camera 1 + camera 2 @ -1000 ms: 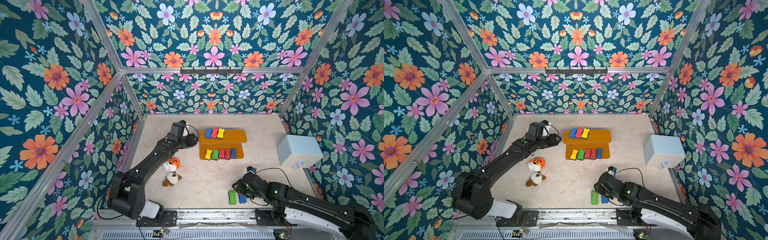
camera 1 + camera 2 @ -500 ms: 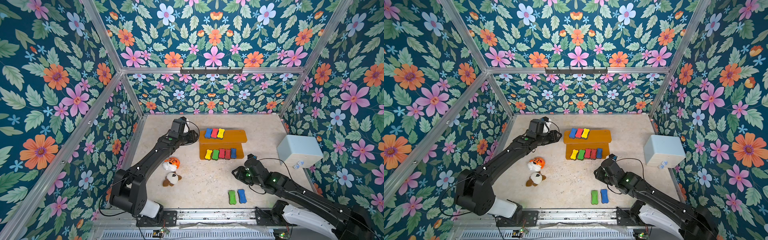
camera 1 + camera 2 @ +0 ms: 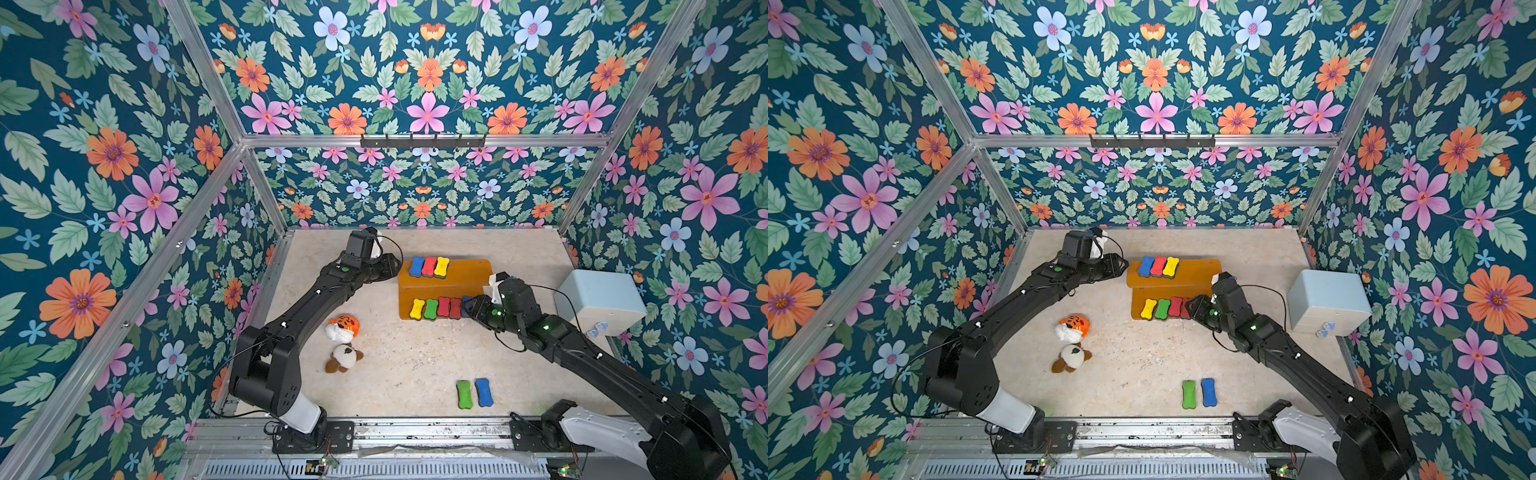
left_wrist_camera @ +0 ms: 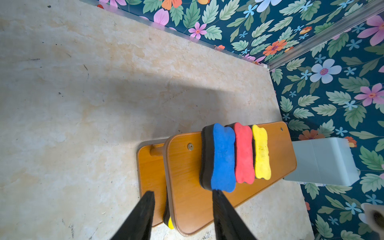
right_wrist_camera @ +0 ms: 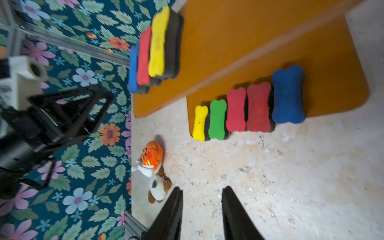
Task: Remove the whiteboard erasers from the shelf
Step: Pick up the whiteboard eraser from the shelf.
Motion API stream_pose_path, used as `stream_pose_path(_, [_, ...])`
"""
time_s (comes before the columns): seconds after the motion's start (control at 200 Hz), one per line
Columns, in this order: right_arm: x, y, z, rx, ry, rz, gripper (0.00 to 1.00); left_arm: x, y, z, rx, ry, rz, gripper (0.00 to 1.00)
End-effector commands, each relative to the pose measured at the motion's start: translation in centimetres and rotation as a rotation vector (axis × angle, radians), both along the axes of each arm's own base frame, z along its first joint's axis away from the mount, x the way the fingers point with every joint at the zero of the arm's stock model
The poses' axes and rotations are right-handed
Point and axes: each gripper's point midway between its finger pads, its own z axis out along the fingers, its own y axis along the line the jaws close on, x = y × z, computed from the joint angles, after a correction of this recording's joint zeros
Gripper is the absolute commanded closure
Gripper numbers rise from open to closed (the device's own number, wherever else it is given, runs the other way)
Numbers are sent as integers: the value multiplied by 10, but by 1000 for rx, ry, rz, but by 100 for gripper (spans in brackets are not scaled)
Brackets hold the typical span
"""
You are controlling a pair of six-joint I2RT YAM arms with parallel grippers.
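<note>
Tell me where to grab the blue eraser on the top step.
Probably at its narrow waist, from above. The blue eraser lies flat at the row's end, so the long side facing the left gripper is free; the red eraser hugs the other side, but the bone shape likely leaves a notch there for a finger.

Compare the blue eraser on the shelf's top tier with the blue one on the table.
Top-tier blue eraser: on the shelf, against a red eraser, left gripper open close by. Table blue eraser: off the shelf, beside a green eraser, no gripper near. Both bone-shaped, foam up.
</note>
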Motion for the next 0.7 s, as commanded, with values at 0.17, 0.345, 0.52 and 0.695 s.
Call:
stream_pose_path(0.17, [56,12,55,68,-161,48,63,2,-3,0,1,2,-18,49])
stream_pose_path(0.345, [84,25,49,47,-133,70,60,2,-3,-5,8,12,-27,49])
stream_pose_path(0.52, [101,33,29,4,-83,79,58,1,-1,-12,15,23,-29,49])
stream_pose_path(0.695, [110,37,16,-8,-56,83,58,0,-1,-14,12,25,-33,49])
